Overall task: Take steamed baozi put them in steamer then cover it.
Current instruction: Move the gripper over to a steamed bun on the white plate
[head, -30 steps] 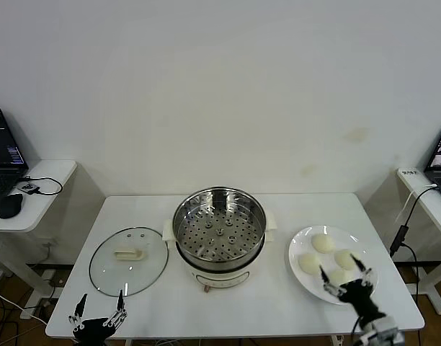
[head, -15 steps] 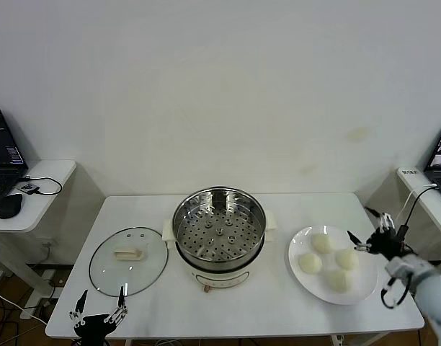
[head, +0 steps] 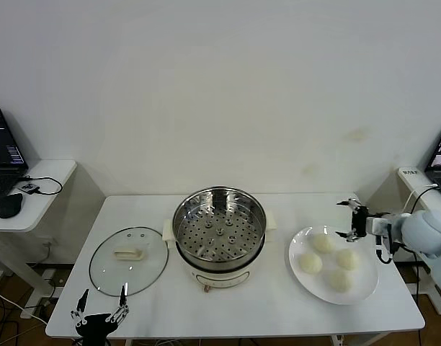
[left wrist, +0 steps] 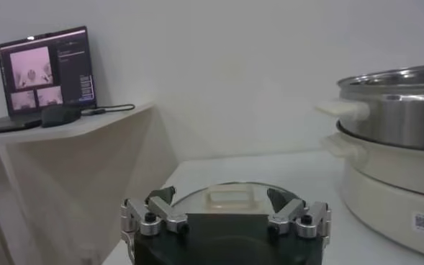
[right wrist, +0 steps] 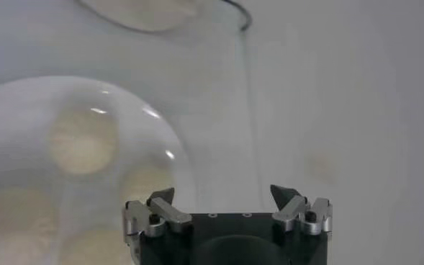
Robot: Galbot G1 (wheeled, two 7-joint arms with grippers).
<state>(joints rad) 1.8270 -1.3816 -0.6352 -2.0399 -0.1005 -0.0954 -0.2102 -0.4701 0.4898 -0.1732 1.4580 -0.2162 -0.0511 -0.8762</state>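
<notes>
Head view: four steamed baozi (head: 310, 262) on one plate (head: 364, 287); right gripper (head: 352, 220) spread wide, empty; left gripper (head: 99, 311) likewise wide.

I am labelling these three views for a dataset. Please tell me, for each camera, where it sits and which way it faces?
Head view: sits high, looks forward and down at the table; the steamer, cover, plate of baozi, left gripper and right gripper show.
Left wrist view: sits low at the table edge, faces the cover and steamer; left gripper, open.
Right wrist view: above the table, looks down on plate and baozi; right gripper, open.
Shared: head and left wrist both show cover and steamer.
</notes>
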